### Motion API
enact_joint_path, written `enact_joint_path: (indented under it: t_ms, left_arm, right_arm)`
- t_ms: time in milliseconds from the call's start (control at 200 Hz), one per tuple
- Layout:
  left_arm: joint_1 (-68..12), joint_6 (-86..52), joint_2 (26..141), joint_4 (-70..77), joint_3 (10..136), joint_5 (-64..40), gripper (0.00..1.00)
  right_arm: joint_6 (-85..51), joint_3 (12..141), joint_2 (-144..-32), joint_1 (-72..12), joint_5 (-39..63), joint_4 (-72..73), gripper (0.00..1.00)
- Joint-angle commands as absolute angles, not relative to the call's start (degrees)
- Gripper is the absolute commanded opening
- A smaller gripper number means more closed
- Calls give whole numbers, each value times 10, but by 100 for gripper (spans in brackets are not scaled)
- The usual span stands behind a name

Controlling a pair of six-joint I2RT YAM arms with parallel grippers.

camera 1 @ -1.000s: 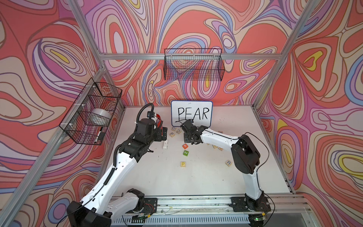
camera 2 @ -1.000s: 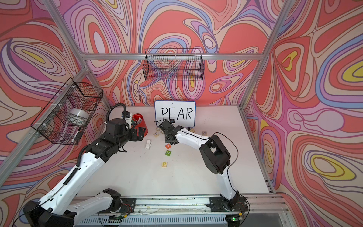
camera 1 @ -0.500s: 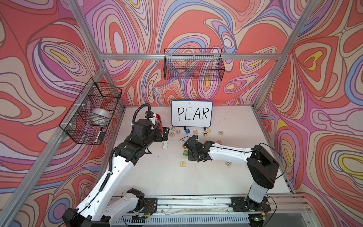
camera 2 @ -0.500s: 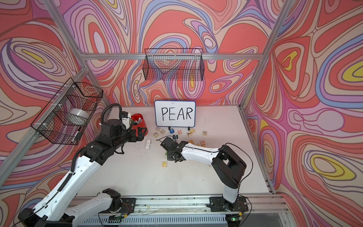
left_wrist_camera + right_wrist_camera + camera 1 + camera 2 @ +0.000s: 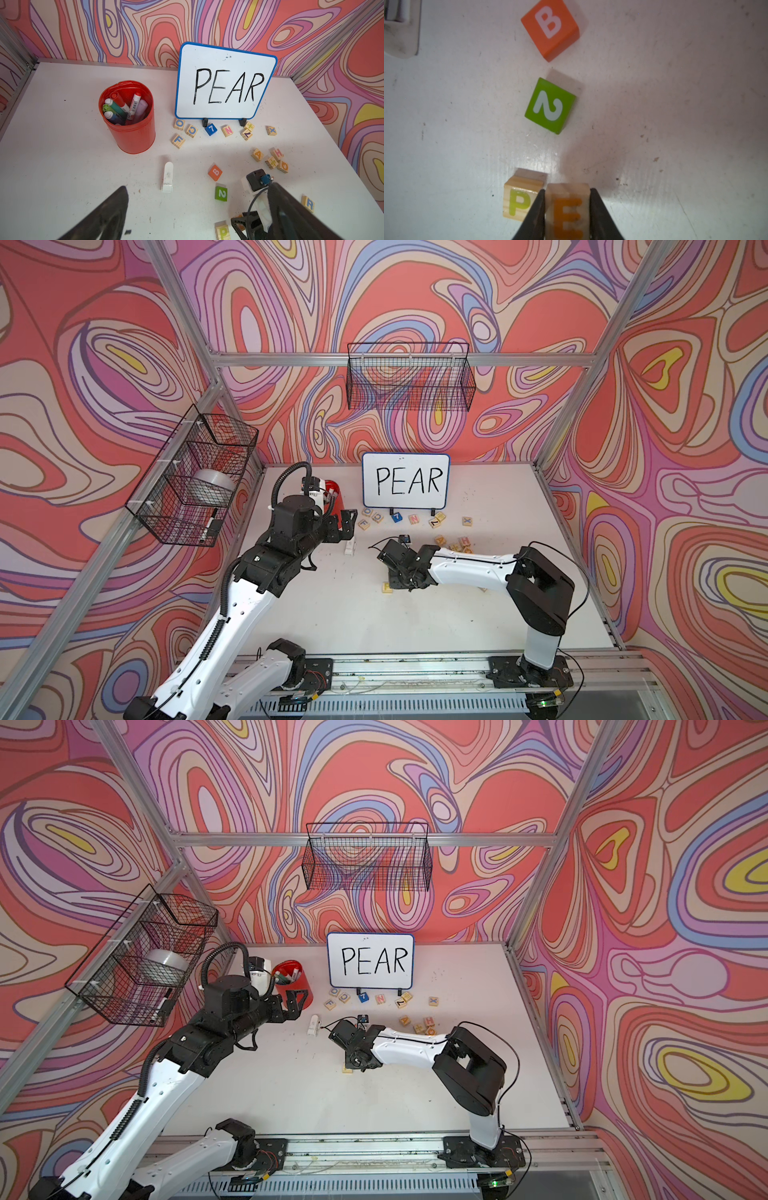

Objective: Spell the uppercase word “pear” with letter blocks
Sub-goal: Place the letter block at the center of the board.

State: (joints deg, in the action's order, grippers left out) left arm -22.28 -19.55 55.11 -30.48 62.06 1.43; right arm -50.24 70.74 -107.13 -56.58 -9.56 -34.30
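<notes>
Right gripper pinches the E block across two opposite side faces, with the letter face turned up toward the wrist camera. One finger stands between it and the P block just beside it. Both letters read the same way up, P then E. As cubes, neither has a long axis. The R block and A block lie apart on the table. Left gripper, fingers spread and holding nothing, hangs near the red cup.

Wide open bare table toward the rail and right of E block. Left of it, P block close by, gap filled by one finger of right gripper. Behind, green 2 cube, then orange B cube, spaced apart, passable between.
</notes>
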Motion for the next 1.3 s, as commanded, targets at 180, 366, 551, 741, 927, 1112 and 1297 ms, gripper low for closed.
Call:
enact_joint_path:
  t_ms: [180, 366, 551, 741, 927, 1112, 1297]
  left_arm:
    - [-221, -193, 532, -318, 633, 29, 100]
    - [-221, -192, 526, -316, 631, 29, 100]
    - [-221, -188, 525, -317, 632, 34, 100]
    - [-221, -185, 517, -314, 629, 38, 100]
    - [-221, -184, 517, -314, 628, 39, 100]
    - [-221, -183, 516, -313, 628, 37, 100]
    - [-221, -180, 517, -314, 628, 37, 100]
  right_arm:
    - [-500, 721, -1093, -571, -81, -359, 28]
    - [-499, 725, -1099, -571, -75, -359, 29]
    - [-493, 733, -1108, -571, -69, -360, 32]
    - [-493, 737, -1114, -571, -66, -362, 34]
    - [-491, 736, -1113, -571, -66, -363, 36]
    - [-491, 735, -1110, -571, -68, -363, 38]
    - [-489, 729, -1099, -571, -67, -355, 41]
